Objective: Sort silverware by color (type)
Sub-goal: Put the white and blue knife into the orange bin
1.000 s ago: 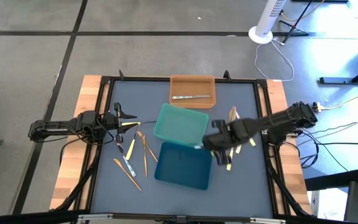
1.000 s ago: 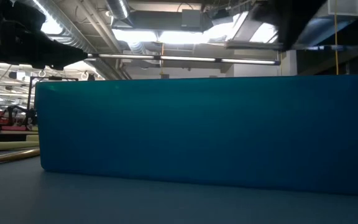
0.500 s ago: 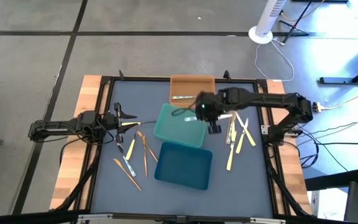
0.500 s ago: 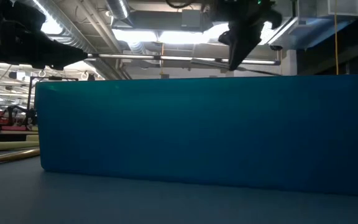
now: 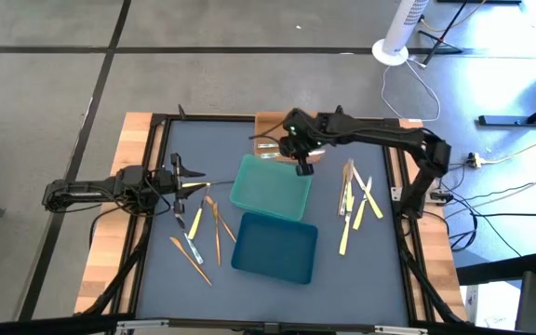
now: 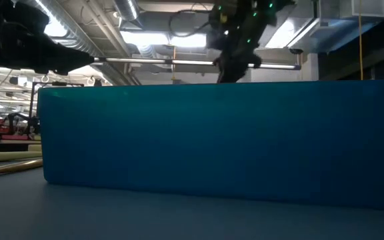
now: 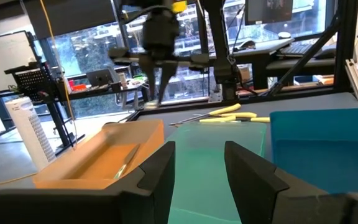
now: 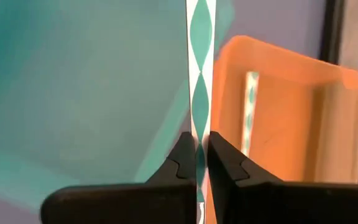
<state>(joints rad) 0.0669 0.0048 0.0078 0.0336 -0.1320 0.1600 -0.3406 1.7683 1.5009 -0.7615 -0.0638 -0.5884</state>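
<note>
Silverware lies in three places on my blue-grey table mat (image 5: 361, 270). One silver-grey utensil (image 8: 199, 93) is pinched between the fingers of my right gripper (image 5: 302, 166), which are pressed together on its slim handle; in the right wrist view it runs straight out from the fingertips (image 8: 182, 155), showing the teal diamond pattern on it. That gripper hangs over the border between the orange tray (image 5: 266, 122) and the teal-green tray (image 5: 270, 189), the arm reaching in from the table's right side. A second silver-grey piece (image 8: 249, 109) lies flat inside the orange tray. Pale yellow utensils (image 5: 353, 200) form a loose cluster on the mat to the right of the teal-green tray, well apart from the gripper. Orange-tan and pale pieces (image 5: 203, 233) lie scattered on the mat to the left of the dark blue tray (image 5: 277, 247), one silver-grey among them. My left gripper (image 5: 180, 183) waits at the left edge of the mat, its fingers (image 7: 247, 168) standing apart with nothing between them, just beside the nearest of those scattered pieces. The dark blue tray sits nearest the front edge, touching the teal-green tray; its wall fills the low view.
</note>
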